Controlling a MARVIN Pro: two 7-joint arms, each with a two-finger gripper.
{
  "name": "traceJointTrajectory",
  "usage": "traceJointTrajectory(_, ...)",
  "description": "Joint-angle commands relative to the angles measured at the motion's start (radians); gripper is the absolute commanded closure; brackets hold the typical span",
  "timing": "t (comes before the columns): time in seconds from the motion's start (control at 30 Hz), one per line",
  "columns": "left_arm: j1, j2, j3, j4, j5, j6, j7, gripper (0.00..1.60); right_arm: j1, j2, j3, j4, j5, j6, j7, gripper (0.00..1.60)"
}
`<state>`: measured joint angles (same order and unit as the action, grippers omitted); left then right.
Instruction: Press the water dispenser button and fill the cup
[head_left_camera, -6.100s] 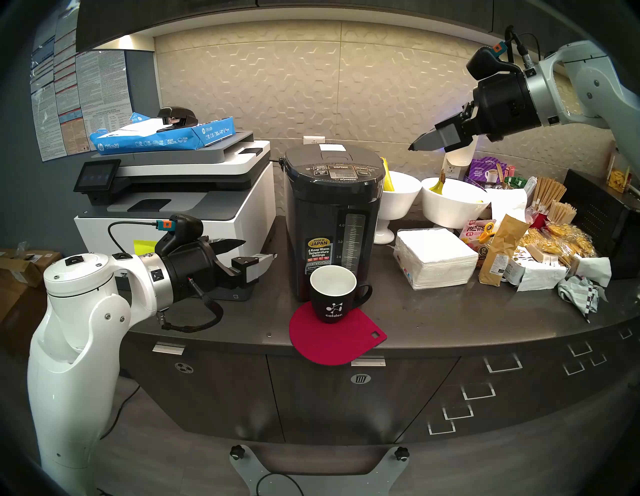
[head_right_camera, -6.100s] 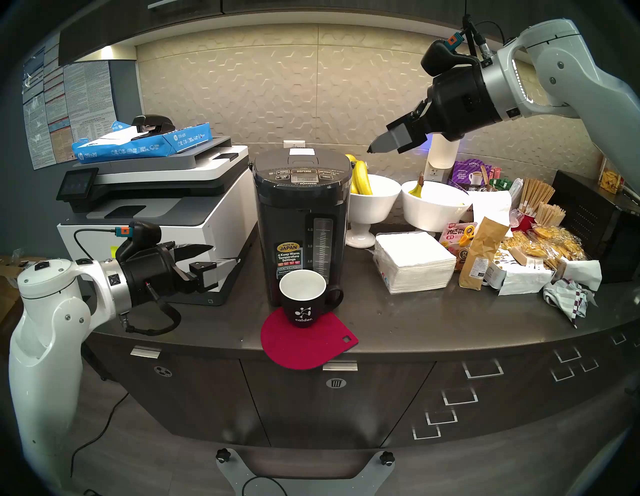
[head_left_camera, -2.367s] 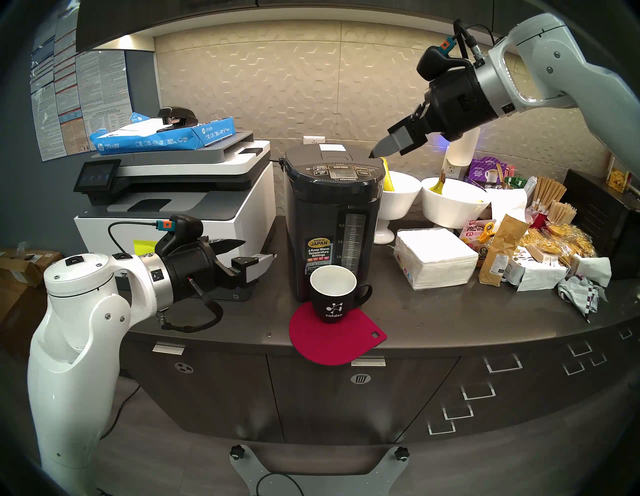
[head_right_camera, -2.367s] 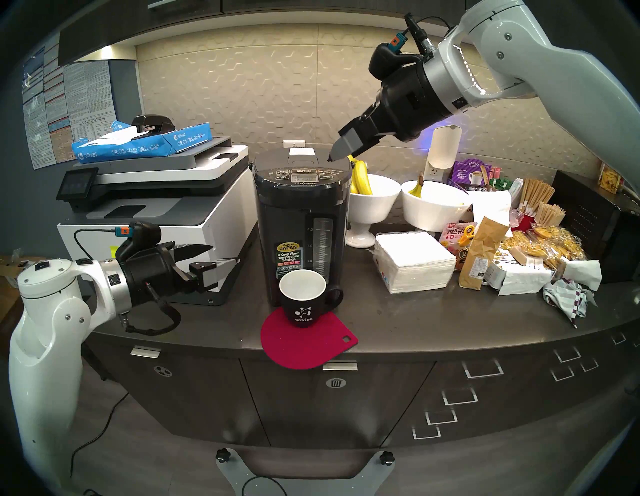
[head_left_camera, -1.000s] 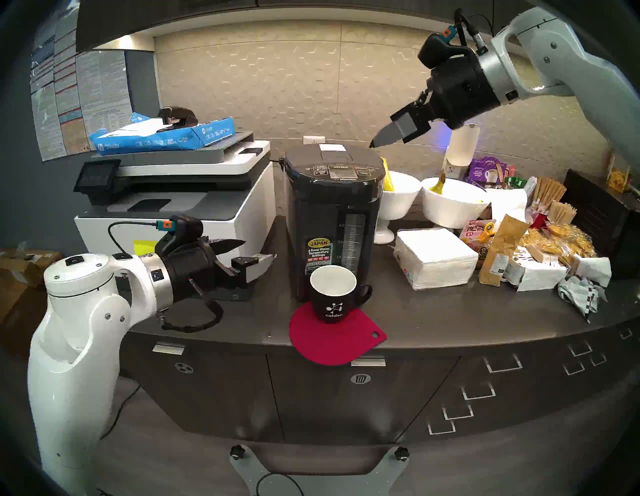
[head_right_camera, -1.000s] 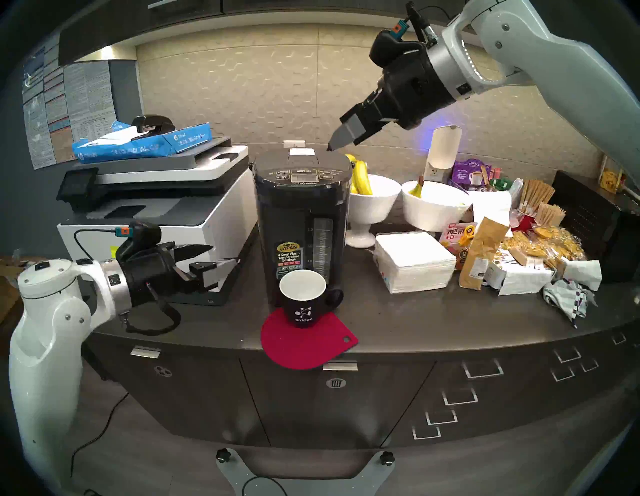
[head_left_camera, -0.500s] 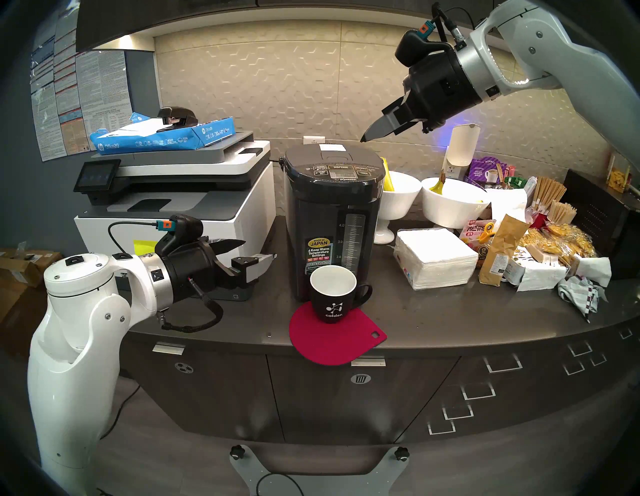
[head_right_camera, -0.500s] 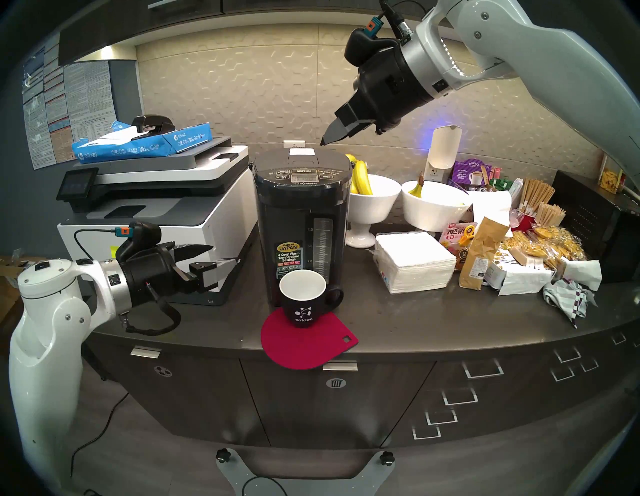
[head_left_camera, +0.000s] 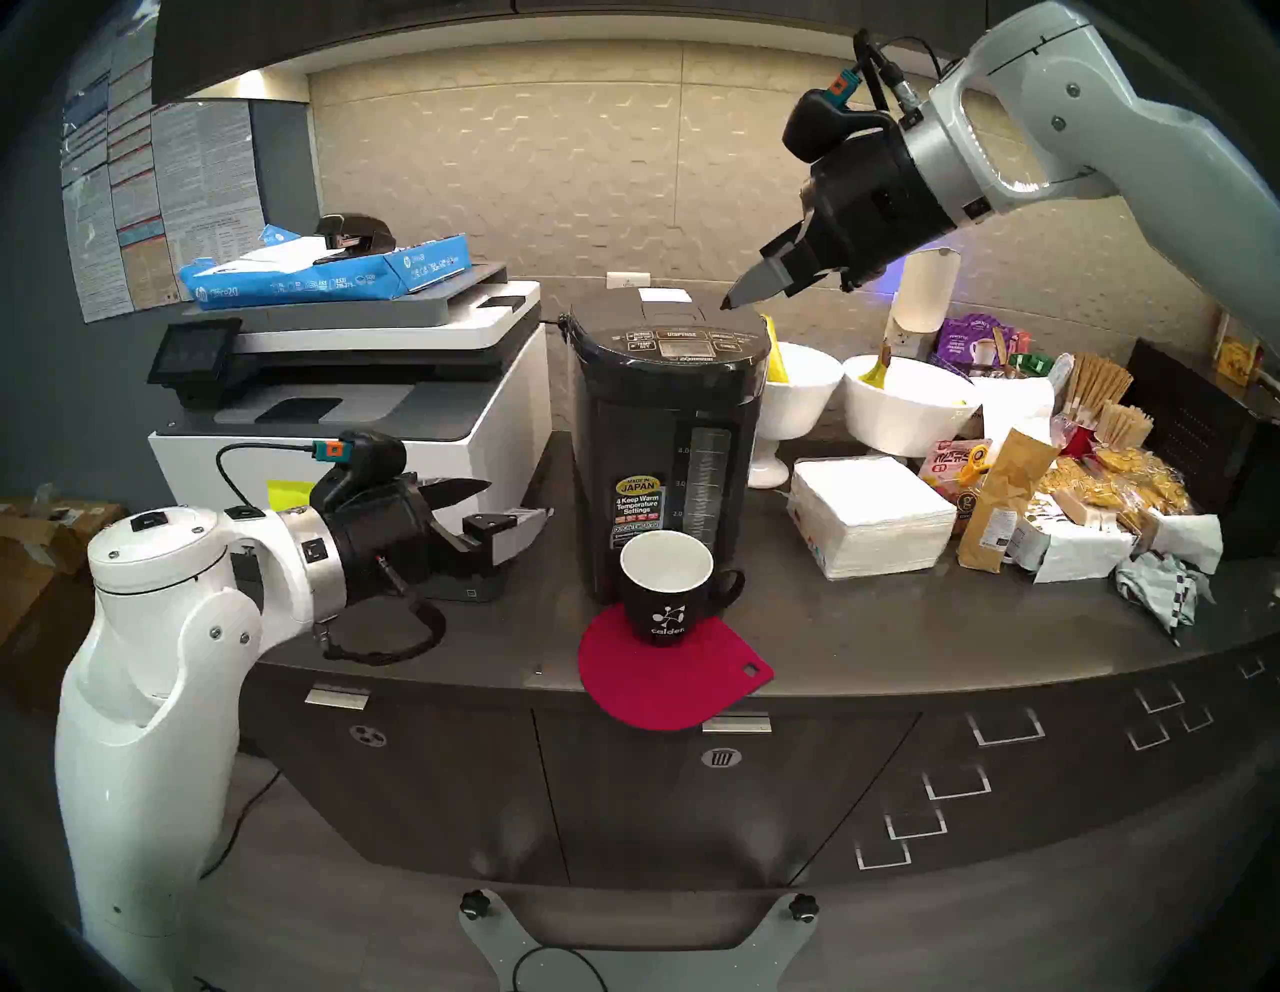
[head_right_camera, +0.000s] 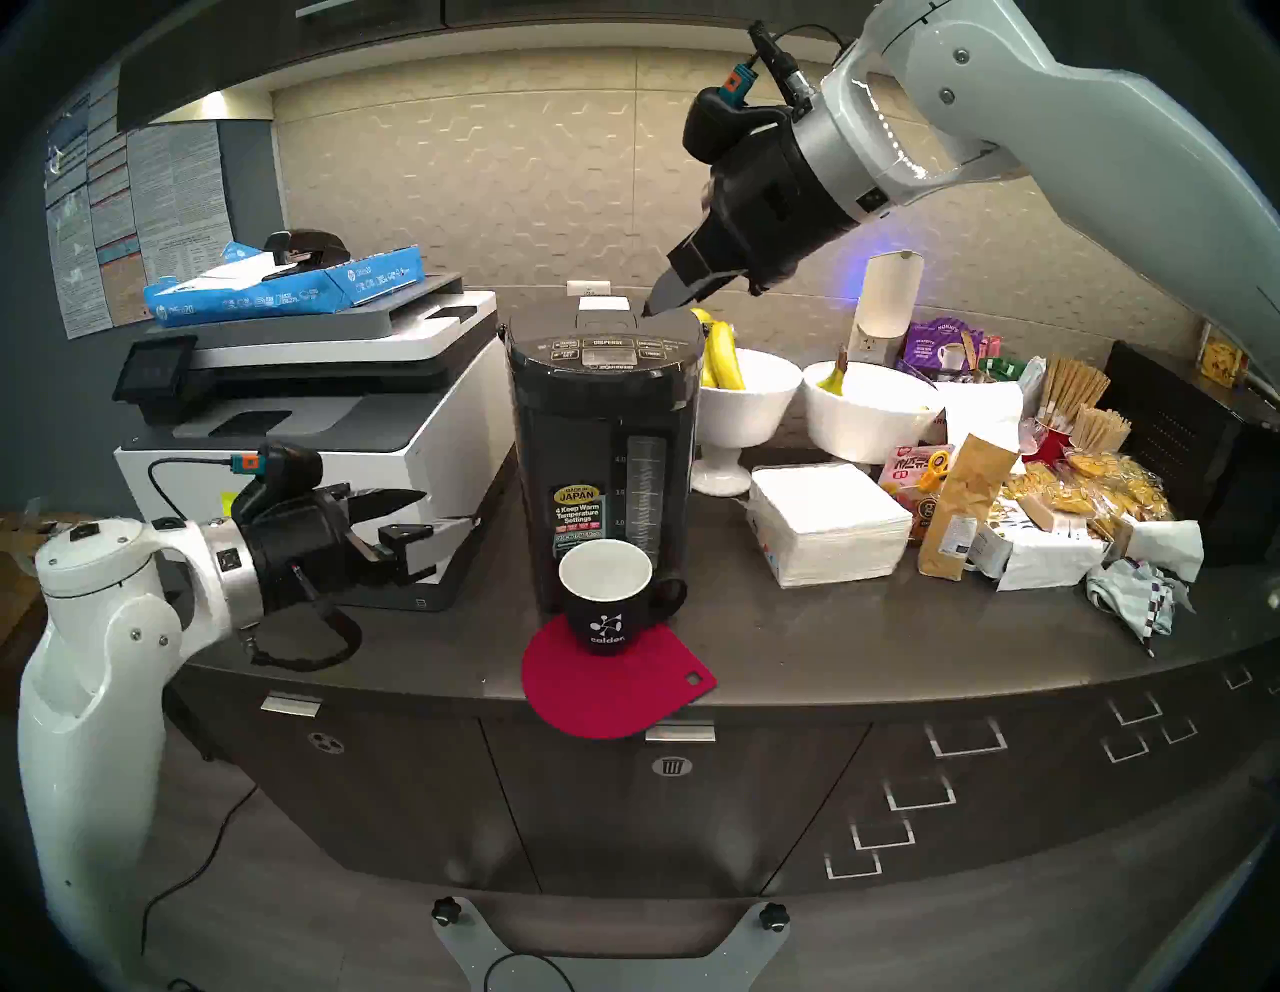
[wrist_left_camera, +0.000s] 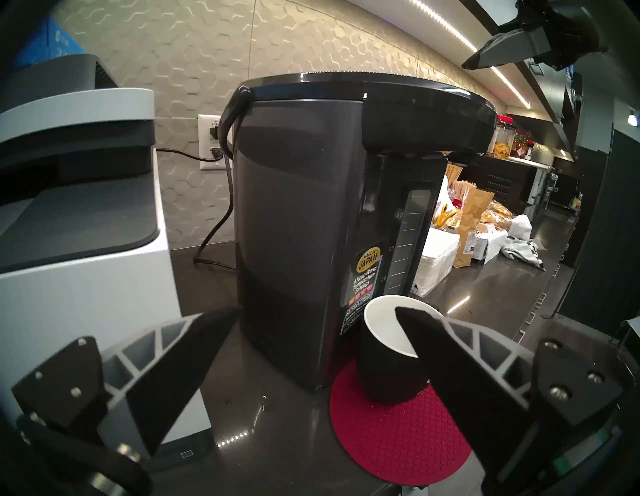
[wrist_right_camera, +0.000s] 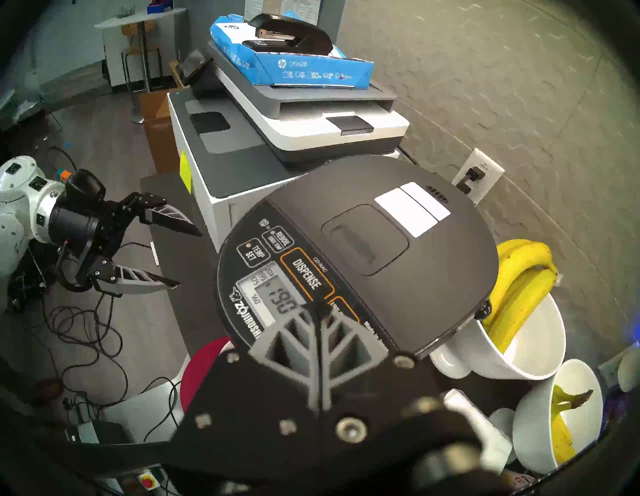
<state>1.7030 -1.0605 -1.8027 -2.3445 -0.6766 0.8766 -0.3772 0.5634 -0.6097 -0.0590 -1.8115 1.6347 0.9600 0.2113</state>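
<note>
Countertop (head_left_camera: 900, 623) is carrying everything I am working around, and I am placing all of it against the water dispenser (head_left_camera: 665, 443), which is standing upright near the middle. Left of the dispenser, the white-and-grey printer (head_left_camera: 346, 415) is sitting just beside it. Right of the dispenser, two white bowls (head_left_camera: 900, 415) are holding bananas, with a stack of napkins (head_left_camera: 873, 512) lying in front of them. A red mat (head_left_camera: 672, 675) is lying at the dispenser's front foot, partly overhanging the counter edge, and the cup (head_left_camera: 666, 589) is standing upright on it, close against the dispenser's front (white inside looking empty, handle turned to the right). I am holding my left gripper (head_left_camera: 516, 506) low, left of the dispenser, its jaws spread wide and grasping nothing. My right gripper (head_left_camera: 727, 303) is hanging above the dispenser's lid at its right rear, jaws clenched together on nothing, tip pointing down at the lid. In the right wrist view that tip is sitting over the panel just beside the button (wrist_right_camera: 306, 273), and I cannot tell whether it is touching.
</note>
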Motion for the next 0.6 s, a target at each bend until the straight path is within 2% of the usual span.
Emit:
traceJointTrajectory(0.0, 0.0, 0.0, 0.0, -0.011, 0.0, 0.0, 0.0, 0.0, 0.007, 0.011, -0.006, 0.006, -0.014, 0.0, 0.016, 1.6)
traceJointTrajectory(0.57, 0.0, 0.0, 0.0, -0.011, 0.0, 0.0, 0.0, 0.0, -0.015, 0.0, -0.016, 0.007, -0.008, -0.007, -0.001, 1.6)
